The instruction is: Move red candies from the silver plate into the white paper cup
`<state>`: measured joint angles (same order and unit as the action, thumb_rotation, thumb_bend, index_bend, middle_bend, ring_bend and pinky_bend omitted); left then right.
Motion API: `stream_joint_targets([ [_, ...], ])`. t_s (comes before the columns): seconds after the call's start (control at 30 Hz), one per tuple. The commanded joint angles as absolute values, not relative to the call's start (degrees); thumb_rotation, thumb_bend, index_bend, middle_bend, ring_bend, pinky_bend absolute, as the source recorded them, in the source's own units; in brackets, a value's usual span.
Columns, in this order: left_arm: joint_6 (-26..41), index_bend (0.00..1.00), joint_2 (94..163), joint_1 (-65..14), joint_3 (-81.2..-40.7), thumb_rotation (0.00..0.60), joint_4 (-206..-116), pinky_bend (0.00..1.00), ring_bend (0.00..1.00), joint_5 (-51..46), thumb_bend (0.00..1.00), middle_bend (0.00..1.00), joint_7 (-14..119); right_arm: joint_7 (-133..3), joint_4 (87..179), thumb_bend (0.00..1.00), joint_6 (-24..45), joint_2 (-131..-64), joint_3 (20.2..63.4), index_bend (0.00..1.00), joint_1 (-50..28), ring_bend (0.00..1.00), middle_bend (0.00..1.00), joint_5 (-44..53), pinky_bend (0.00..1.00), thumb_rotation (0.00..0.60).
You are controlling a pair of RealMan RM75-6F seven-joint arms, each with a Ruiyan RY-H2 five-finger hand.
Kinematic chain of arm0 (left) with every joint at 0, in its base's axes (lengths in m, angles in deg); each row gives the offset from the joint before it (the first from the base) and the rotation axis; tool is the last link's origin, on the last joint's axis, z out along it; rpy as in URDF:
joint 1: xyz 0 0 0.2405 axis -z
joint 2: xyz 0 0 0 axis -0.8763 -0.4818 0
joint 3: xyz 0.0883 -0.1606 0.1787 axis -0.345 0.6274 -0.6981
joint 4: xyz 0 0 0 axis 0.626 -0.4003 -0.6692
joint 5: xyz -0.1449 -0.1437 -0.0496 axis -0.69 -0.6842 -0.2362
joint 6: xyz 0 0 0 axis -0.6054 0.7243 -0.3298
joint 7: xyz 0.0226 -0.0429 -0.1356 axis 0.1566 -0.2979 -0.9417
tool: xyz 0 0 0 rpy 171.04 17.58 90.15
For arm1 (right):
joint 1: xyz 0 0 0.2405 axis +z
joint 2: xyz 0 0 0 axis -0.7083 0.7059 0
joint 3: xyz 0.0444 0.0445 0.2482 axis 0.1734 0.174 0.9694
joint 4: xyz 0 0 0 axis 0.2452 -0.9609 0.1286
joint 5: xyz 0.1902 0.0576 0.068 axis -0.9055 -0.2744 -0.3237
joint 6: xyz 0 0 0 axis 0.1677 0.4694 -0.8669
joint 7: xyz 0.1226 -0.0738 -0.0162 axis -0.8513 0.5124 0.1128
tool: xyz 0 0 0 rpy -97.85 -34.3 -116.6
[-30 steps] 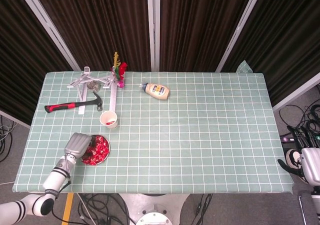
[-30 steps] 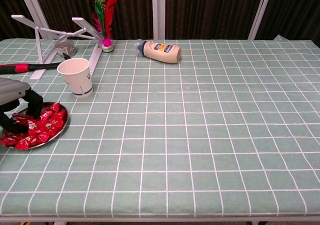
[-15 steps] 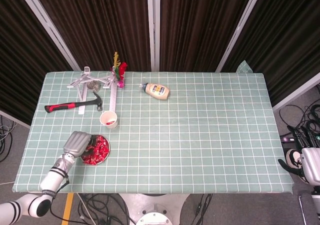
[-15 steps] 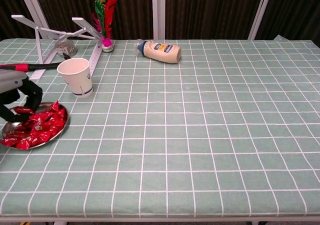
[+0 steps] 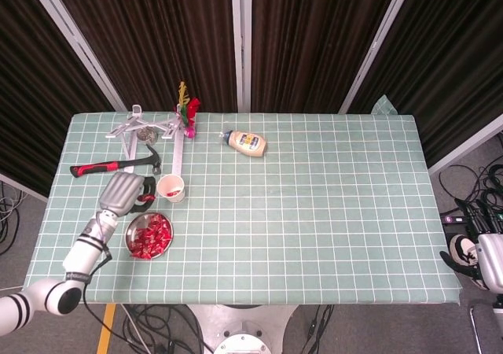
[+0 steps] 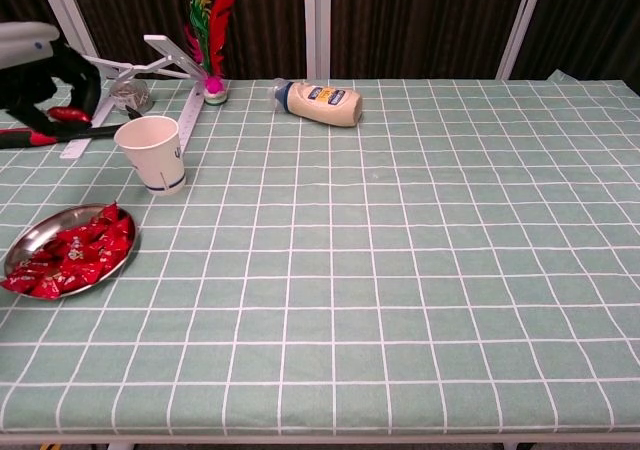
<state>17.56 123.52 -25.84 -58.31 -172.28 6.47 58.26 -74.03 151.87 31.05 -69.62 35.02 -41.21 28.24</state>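
From the head view, your left hand (image 5: 126,193) hangs just left of the white paper cup (image 5: 170,187), fingers curled around a red candy (image 5: 146,197). The silver plate (image 5: 148,235) of red candies sits nearer the bench's front edge. Your right hand (image 5: 486,261) rests off the bench; I cannot tell its pose.

The chest view shows the left hand (image 6: 40,70) raised, the candy (image 6: 62,115) pinched between its dark fingers.
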Motion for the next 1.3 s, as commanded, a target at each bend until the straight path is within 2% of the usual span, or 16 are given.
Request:
stream_joint_targets([
  [0.03,19.9,0.63,125.2,-22.7,-56.3,0.600,-169.4,1.00,0.96,5.1,0.45,0.69,59.1,-74.1,151.8,0.11,31.0,-69.6,35.1,0.08,-41.2,0.00,0.14,28.1,0.16,0.600],
  [0.23,24.2,0.60,128.8,-18.2,-55.0,0.600,-164.6,1.00,0.96,1.6,0.45,0.64,61.3,-74.3,151.7,0.11,31.0,-69.5,35.2,0.08,-41.3,0.00,0.14,27.7,0.16,0.600],
  [0.5,26.4,0.53,130.2,-16.4,-57.1,0.600,-163.0,1.00,0.95,-1.0,0.44,0.56,65.4,-74.6,151.4,0.11,30.9,-69.4,35.3,0.08,-41.5,0.00,0.14,27.1,0.17,0.600],
  [0.73,25.9,0.36,128.0,-16.9,-58.7,0.600,-167.3,1.00,0.93,-2.2,0.42,0.42,67.6,-74.5,151.5,0.11,30.6,-69.5,35.3,0.08,-41.2,0.00,0.14,27.4,0.17,0.600],
  [0.87,20.2,0.31,125.7,-19.4,-58.5,0.600,-171.6,1.00,0.92,-0.8,0.41,0.39,66.7,-74.4,151.6,0.11,31.1,-69.4,35.4,0.08,-41.3,0.00,0.14,27.6,0.18,0.600],
  [1.03,10.6,0.32,121.9,-25.2,-60.2,0.600,-177.7,1.00,0.92,3.7,0.30,0.38,64.6,-74.3,151.6,0.11,30.9,-69.5,35.4,0.08,-41.1,0.00,0.14,28.0,0.18,0.600],
  [1.17,5.5,0.38,120.7,-29.5,-63.7,0.600,-179.7,1.00,0.92,8.2,0.22,0.41,63.2,-74.3,151.6,0.11,30.7,-69.7,35.3,0.08,-40.9,0.00,0.14,28.2,0.18,0.600],
  [1.3,5.4,0.41,121.4,-31.1,-67.9,0.600,-178.6,1.00,0.92,13.4,0.18,0.44,63.1,-74.2,151.7,0.11,30.8,-69.7,35.4,0.08,-40.8,0.00,0.14,28.5,0.18,0.600],
])
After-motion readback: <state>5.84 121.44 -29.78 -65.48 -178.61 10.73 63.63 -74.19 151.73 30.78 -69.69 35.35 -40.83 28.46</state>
